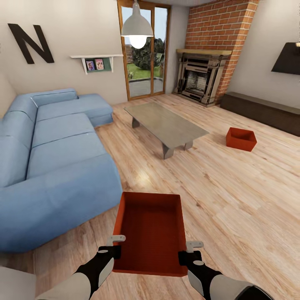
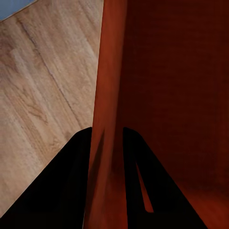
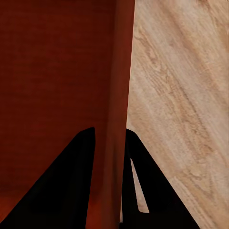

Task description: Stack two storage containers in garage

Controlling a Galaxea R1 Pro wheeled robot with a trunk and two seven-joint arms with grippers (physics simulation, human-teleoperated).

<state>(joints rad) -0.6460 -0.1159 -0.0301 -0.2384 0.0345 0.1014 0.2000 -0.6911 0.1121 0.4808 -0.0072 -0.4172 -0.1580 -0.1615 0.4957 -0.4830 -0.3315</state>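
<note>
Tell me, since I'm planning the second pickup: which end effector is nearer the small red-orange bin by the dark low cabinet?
Right. The right end effector sits on that bin's side; the left end effector is farther across.

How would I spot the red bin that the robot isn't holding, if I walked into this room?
Find the red brick fireplace in the far corner, then the grey low table before it. The second container sits alone on the wood floor to the table's right, near the dark low cabinet. Unlike its twin, the held container, no gripper touches it.
</note>
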